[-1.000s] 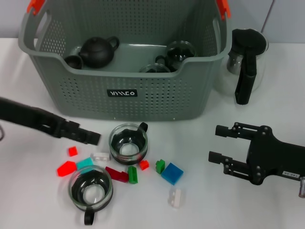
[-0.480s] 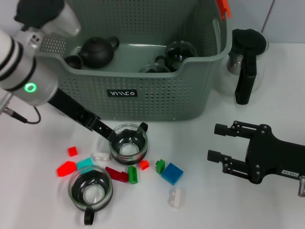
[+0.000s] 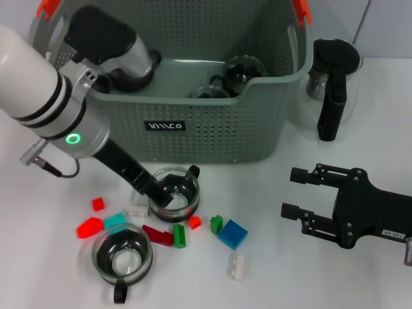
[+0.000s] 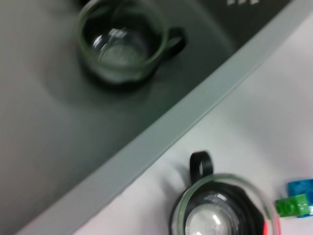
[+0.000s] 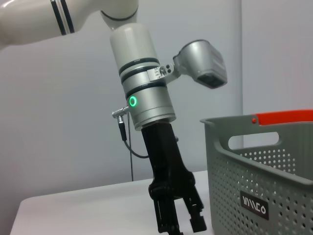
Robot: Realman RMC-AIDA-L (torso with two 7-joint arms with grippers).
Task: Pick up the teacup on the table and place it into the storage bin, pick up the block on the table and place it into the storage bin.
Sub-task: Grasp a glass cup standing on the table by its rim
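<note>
White desk (image 3: pixel 360 135) stretched under everything, and at its far side we saw the storage bin (image 3: pixel 212 132), grey and perforated, with a dark teapot (image 3: pixel 138 71) and glass cups already inside. We found the left pincer (image 3: pixel 159 190) reaching down just in front of the bin, at the near-left rim of the teacup (image 3: pixel 174 193); its fingers were parted, one seeming to dip inside the rim, nothing yet gripped as far as we could judge. The teacup stood upright on the desk, touching nothing of the bin but close to its front wall, a clear glass bowl in a dark surround, its black handle pointing away from the pincer toward the bin. A second teacup (image 3: pixel 122 254) stood nearer us with its handle toward the desk's edge. Scattered blocks lay around both: a blue block (image 3: pixel 232 234), a green block (image 3: pixel 179 235), a white block (image 3: pixel 237 266) and red ones. We judged the left arm far the nearer to the cup, so closing on the rim and lifting straight up over the bin's front wall was what the move turned on. The right pincer (image 3: pixel 299 193) hung part open above the desk to the right, well apart from the cups
</note>
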